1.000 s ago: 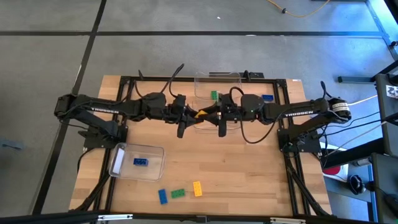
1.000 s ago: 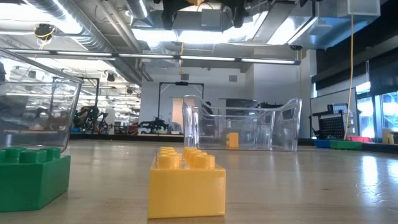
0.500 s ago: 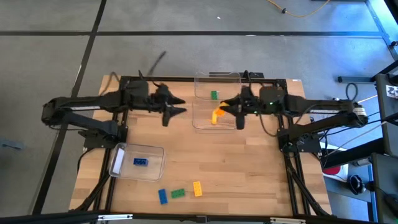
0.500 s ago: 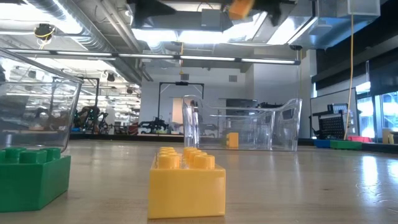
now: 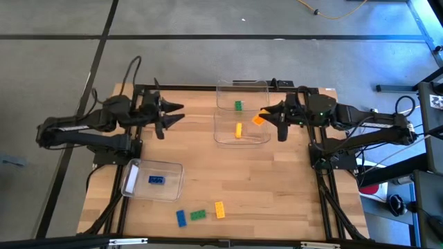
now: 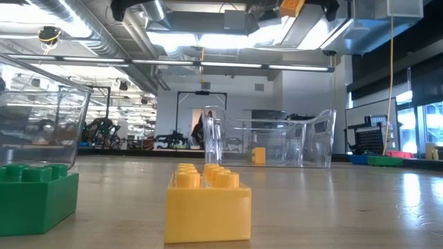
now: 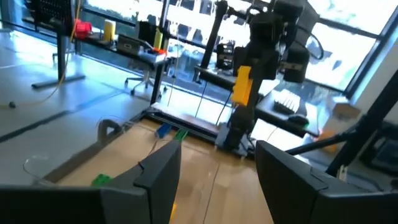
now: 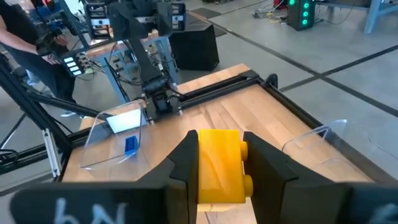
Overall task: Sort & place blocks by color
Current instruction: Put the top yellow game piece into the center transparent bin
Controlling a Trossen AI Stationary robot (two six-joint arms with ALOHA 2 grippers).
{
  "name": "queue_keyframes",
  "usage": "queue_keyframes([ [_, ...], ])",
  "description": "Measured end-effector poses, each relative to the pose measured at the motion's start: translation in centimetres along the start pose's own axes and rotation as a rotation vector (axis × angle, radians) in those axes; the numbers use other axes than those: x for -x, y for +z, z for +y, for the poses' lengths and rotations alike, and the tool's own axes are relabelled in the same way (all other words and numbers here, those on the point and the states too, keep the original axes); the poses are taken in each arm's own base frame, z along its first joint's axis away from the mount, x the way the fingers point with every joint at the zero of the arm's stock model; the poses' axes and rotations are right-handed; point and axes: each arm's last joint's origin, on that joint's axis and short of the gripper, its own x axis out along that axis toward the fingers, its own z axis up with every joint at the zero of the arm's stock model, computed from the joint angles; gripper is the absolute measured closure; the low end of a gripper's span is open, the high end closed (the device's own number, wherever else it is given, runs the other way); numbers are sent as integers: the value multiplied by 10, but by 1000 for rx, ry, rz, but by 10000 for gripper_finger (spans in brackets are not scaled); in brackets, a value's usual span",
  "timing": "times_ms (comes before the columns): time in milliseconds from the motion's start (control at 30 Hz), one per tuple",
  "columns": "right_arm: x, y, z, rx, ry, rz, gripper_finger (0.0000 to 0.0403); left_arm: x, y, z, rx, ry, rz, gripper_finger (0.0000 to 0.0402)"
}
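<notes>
At the near edge of the wooden counter lie three loose studded plastic bricks in a row: a blue brick, a green brick and a yellow-orange brick. In the low view the green one is cut off at the frame's side. Just beyond them a clear plastic bin holds a second blue brick. Farther back, two clear bins stand touching: the nearer clear bin holds a small yellow-orange brick, the farther bin a small green brick. The right hand hangs beside these bins, its fingers clamped on a yellow-orange studded brick, partly hidden by them. The left hand waits well apart to the left, spread open and empty. More bricks at the far right corner are too small to make out.
</notes>
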Motion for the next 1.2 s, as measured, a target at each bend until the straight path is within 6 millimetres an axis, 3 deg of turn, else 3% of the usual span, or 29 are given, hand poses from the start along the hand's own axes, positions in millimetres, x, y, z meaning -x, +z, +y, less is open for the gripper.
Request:
queue_keyframes([
  [267,-20,7,1,-63,-40,0,309,3,3,1,15,20,-56,205],
  [400,-52,20,-5,-88,-173,214,309,3,3,1,16,43,-64,205],
  [500,-82,16,-19,-123,-299,455,309,3,3,1,16,43,-64,205],
  [667,-130,-23,-46,-212,-441,802,309,3,3,1,15,44,-63,205],
  [867,-177,-74,-67,-308,-574,978,309,3,3,1,15,44,-61,205],
  [1200,-210,-123,-78,-438,-713,1070,309,3,3,1,14,43,-60,205],
])
